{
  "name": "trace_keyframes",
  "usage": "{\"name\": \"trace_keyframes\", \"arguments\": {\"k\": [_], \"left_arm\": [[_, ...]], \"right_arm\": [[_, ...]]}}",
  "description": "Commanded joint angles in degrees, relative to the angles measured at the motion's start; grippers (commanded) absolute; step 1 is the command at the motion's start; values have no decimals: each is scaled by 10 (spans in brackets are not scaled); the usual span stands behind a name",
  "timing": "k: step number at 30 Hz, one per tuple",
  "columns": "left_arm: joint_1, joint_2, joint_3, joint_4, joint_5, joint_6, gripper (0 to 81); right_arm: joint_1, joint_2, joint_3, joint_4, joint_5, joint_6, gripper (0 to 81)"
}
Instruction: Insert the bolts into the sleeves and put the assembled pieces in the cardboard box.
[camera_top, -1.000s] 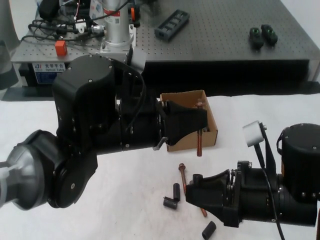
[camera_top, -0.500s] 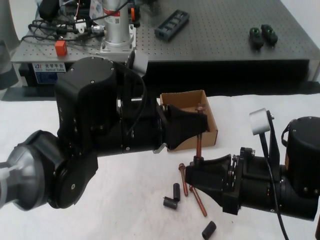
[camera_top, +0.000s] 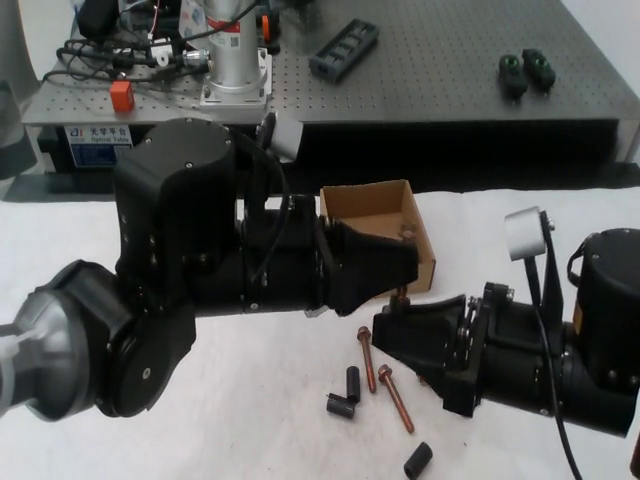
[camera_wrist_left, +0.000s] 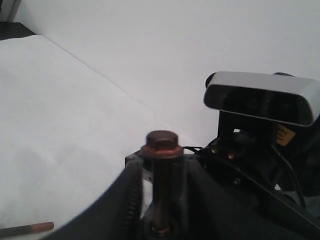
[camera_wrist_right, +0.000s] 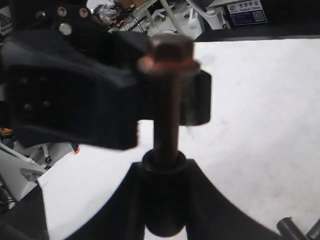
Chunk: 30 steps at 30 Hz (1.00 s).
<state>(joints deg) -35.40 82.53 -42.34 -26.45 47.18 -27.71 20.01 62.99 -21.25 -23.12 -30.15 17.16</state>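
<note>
Nearest to me, on the white cloth on my side of the right claw (camera_top: 392, 325), lies one loose sleeve (camera_top: 418, 460). A little farther, just short of that claw's tips, are two more sleeves (camera_top: 352, 382) (camera_top: 340, 406) and two loose bolts (camera_top: 366, 358) (camera_top: 395, 397). None of them touches either claw.

The right claw is clenched on a black sleeve (camera_wrist_right: 163, 205), held upright between its fingers (camera_wrist_right: 125, 200). Directly above it, the left claw (camera_top: 405, 268) is open around the shaft of a copper-coloured bolt (camera_wrist_right: 167, 120), head up. The bolt's lower end meets the mouth of the held sleeve, though I cannot tell how deep it sits. From the left wrist I see the bolt's hex head standing just clear of the left claw's fingers (camera_wrist_left: 131, 200).

Just beyond the left claw is the cardboard box (camera_top: 365, 205), open at the top. The bolt's head shows against its inner wall.
</note>
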Motion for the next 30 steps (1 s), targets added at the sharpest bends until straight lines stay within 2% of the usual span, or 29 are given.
{"name": "trace_keyframes", "arguments": {"k": [1,5,10,13,18,23,26,28,30], "left_arm": [[1,-7,-2,4,-44,8,511],[1,-7,-2,32,-105,26,443],[1,-7,-2,79,-129,37,433],[1,-7,-2,117,-138,50,433],[1,-7,-2,181,-140,79,433],[1,-7,-2,227,-161,96,433],[1,-7,-2,234,-174,104,433],[1,-7,-2,234,-175,104,433],[1,-7,-2,234,-175,104,433]], "right_arm": [[-12,-3,-12,-15,24,-22,17],[-61,43,-62,7,65,-63,17],[-107,171,-188,78,103,-98,17],[-114,274,-301,151,138,-117,17],[-112,431,-506,360,218,-172,17],[-112,543,-647,469,247,-172,17],[-112,587,-695,528,257,-172,5],[-112,599,-707,548,257,-172,90],[-112,603,-709,555,257,-172,221]]}}
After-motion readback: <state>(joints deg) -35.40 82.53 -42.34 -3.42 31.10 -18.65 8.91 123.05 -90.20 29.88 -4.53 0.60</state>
